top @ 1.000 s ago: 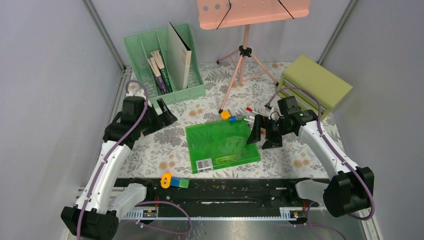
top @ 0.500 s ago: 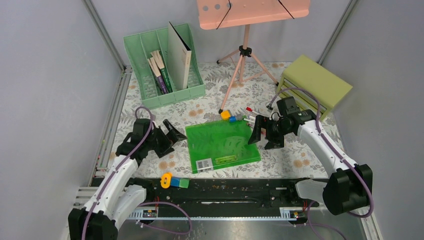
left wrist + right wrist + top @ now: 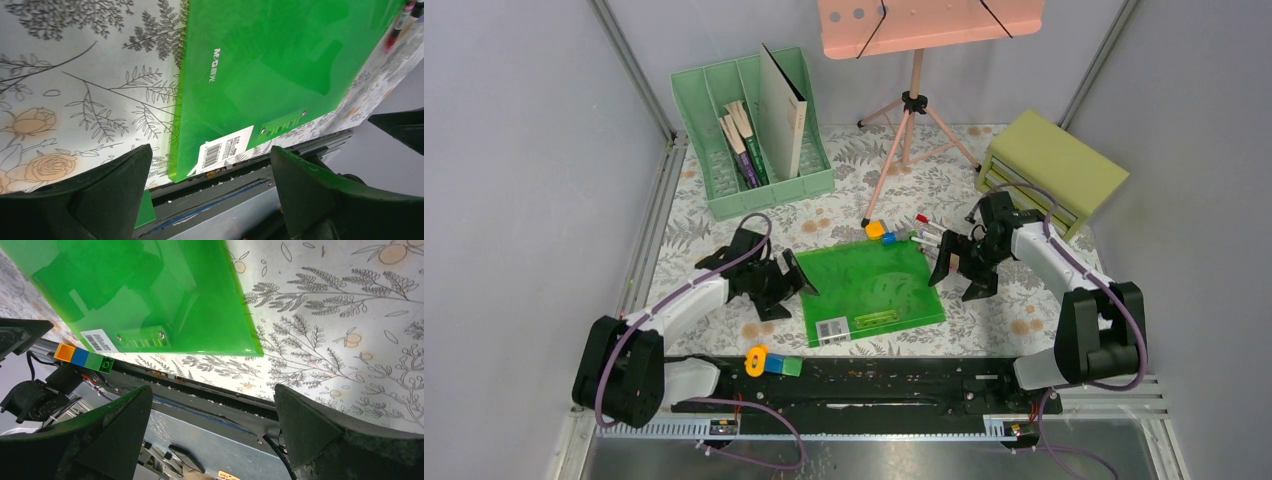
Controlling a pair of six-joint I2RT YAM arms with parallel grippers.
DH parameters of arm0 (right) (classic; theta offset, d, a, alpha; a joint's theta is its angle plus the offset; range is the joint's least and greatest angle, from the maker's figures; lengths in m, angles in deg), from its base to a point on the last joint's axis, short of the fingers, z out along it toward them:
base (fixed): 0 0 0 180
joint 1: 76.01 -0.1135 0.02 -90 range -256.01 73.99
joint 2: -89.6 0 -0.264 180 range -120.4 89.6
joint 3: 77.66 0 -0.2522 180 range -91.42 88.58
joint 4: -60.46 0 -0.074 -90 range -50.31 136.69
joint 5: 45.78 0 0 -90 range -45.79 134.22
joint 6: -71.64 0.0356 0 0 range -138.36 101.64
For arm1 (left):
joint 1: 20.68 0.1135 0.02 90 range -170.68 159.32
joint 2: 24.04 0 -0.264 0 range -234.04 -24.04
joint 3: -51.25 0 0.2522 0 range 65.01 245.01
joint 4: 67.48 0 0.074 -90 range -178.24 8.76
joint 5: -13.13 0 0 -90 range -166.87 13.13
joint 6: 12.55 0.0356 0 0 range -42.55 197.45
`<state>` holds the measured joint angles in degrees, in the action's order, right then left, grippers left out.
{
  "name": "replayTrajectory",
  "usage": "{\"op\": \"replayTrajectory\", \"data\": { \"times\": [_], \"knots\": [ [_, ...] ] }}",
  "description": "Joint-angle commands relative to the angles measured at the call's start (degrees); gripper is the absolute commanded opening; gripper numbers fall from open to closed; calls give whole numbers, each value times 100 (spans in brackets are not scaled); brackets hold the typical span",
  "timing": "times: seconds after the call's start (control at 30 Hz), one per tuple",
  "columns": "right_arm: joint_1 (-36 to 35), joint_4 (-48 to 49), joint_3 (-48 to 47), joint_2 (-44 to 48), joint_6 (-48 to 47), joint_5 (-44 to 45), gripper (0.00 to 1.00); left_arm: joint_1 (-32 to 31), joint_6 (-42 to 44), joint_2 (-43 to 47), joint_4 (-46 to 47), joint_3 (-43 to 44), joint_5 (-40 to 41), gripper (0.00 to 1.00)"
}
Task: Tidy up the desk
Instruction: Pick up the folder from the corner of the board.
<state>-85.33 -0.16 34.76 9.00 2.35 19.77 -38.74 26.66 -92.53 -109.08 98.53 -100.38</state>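
Green plastic folder [image 3: 869, 290], flat on the desk [image 3: 724, 240] — likely light, slick, bendy, best pinched at an edge; left gripper [image 3: 790, 295] and right gripper [image 3: 960, 281] flank it, jaws spread, empty.

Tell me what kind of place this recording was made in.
Likely a robot test cell staged as an office: a leaf-print desk framed by aluminium rails, plain grey panels around it, a green file rack holding books, and a green folder.
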Motion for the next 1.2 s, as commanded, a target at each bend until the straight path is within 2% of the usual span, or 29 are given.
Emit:
{"op": "replayTrajectory", "data": {
  "times": [0.0, 0.3, 0.43, 0.6, 0.73, 0.9, 1.17],
  "knots": [
    [22, 211, 0, -361, 19, 87, 99, -258, -22, -285, -63, 475, 194, 89],
    [23, 751, 404, -957, 190, 41, 98, -751, -200, -850, -564, 760, 670, 89],
    [16, 1015, 552, -1184, 246, -50, 92, -860, -265, -953, -527, 697, 677, 89],
    [18, 1321, 648, -1448, 342, -361, 78, -987, -393, -1048, -226, 639, 566, 89],
    [13, 1486, 680, -1565, 373, -527, 71, -1041, -464, -1157, 360, 572, 368, 88],
    [21, 1645, 801, -1651, 371, -732, 66, -1086, -412, -1205, 679, 723, 94, 83],
    [19, 1847, 1006, -1528, 368, -1106, 60, -1155, -406, -517, 642, 1066, -255, 73]
  ]
}}
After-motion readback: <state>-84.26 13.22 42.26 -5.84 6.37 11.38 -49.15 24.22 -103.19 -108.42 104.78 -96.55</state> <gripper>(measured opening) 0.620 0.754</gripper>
